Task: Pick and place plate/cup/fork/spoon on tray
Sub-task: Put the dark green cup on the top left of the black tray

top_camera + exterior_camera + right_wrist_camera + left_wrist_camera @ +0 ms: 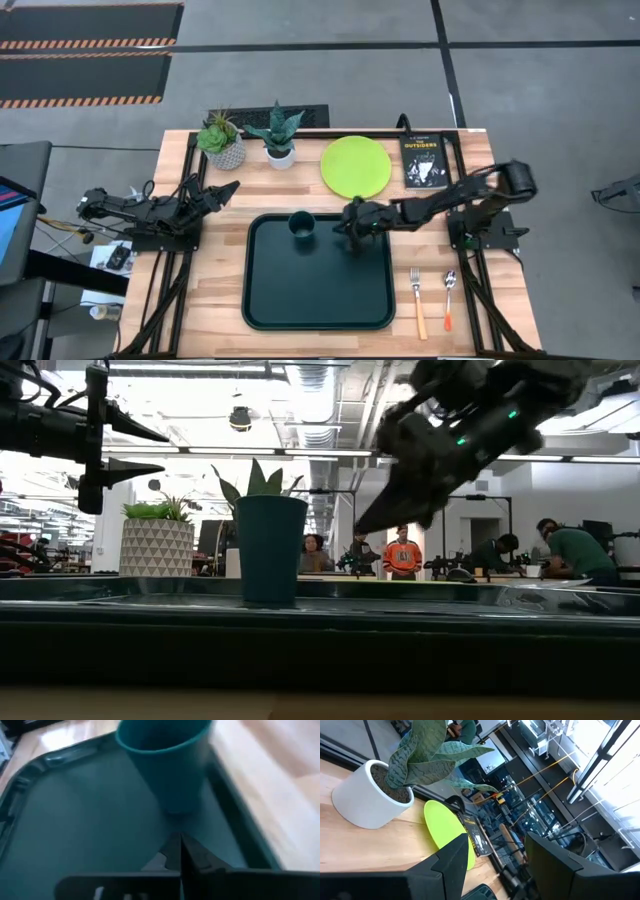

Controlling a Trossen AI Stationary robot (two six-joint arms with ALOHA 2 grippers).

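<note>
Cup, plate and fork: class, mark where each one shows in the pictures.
cup (302, 226): high view, on its open top, standing on the tray.
plate (356, 166): high view, on the middle of its flat face.
fork (418, 307): high view, on its yellow-orange handle.

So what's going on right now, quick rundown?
Right gripper shut, empty, over tray beside cup. Left gripper open, waiting. Plate, fork, spoon pending.

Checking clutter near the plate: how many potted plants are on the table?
2, both at the far edge: a plant in a patterned pot, and right of it, a spiky plant in a white pot.
</note>
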